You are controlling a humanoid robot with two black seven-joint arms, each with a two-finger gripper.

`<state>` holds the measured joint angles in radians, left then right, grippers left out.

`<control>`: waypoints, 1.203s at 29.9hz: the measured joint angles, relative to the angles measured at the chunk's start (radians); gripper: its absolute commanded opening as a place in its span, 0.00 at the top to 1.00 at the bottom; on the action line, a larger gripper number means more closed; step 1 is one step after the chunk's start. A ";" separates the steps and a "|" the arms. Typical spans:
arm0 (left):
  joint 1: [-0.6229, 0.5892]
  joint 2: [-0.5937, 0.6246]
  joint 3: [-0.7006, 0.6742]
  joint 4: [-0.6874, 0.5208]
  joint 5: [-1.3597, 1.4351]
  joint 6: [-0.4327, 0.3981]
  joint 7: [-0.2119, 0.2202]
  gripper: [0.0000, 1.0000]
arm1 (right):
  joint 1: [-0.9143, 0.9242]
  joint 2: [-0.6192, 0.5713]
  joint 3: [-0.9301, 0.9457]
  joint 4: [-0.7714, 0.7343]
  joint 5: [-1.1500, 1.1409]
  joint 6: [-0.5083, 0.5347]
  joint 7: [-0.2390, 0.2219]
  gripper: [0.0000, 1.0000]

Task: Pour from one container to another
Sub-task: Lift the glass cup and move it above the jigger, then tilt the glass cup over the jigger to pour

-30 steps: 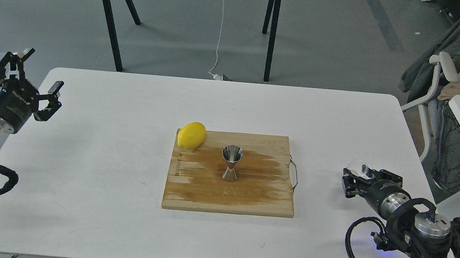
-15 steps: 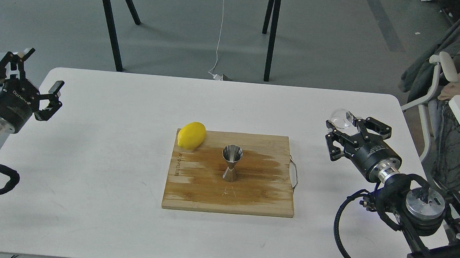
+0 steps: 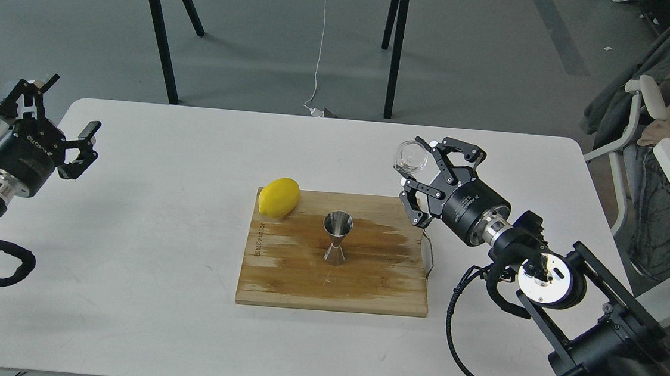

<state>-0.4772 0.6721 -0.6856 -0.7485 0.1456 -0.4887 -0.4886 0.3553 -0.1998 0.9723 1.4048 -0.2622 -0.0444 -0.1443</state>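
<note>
The steel jigger (image 3: 337, 236) stands upright in the middle of the wooden cutting board (image 3: 363, 286). My right gripper (image 3: 417, 164) hovers above the table just past the board's far right corner. It is shut on the small clear glass cup (image 3: 411, 156), which is about upright with its mouth facing up. The cup is up and to the right of the jigger, well apart from it. My left gripper (image 3: 66, 108) hangs open over the table's far left edge, holding nothing.
A yellow lemon (image 3: 278, 197) lies on the board's far left corner. The board has a metal handle (image 3: 428, 252) on its right side. The white table (image 3: 125, 267) is bare around the board. A chair (image 3: 632, 134) and a second table stand at the right.
My right arm has swung up and left from the table's right edge, carrying the glass cup toward the board. The left gripper shifted slightly right.
</note>
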 measured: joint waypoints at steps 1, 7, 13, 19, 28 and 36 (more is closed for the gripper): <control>-0.001 0.001 0.000 0.000 0.000 0.000 0.000 0.01 | 0.001 0.002 -0.011 0.004 -0.027 0.000 0.000 0.66; -0.004 0.002 0.001 0.000 0.000 0.000 0.000 0.01 | 0.030 0.005 -0.110 0.026 -0.156 0.000 0.001 0.66; -0.002 0.001 0.002 0.000 0.000 0.000 0.000 0.01 | 0.066 0.005 -0.175 0.028 -0.210 0.000 0.004 0.66; -0.002 0.001 0.002 0.000 0.000 0.000 0.000 0.01 | 0.091 0.005 -0.215 0.025 -0.246 -0.001 0.004 0.66; -0.003 0.001 0.000 0.000 0.000 0.000 0.000 0.01 | 0.110 -0.001 -0.252 0.021 -0.303 -0.002 0.004 0.66; -0.003 0.001 -0.003 0.000 0.000 0.000 0.000 0.01 | 0.121 -0.007 -0.268 0.017 -0.337 -0.002 0.004 0.66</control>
<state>-0.4801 0.6734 -0.6886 -0.7486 0.1456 -0.4887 -0.4887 0.4762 -0.2067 0.7044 1.4217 -0.5996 -0.0461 -0.1400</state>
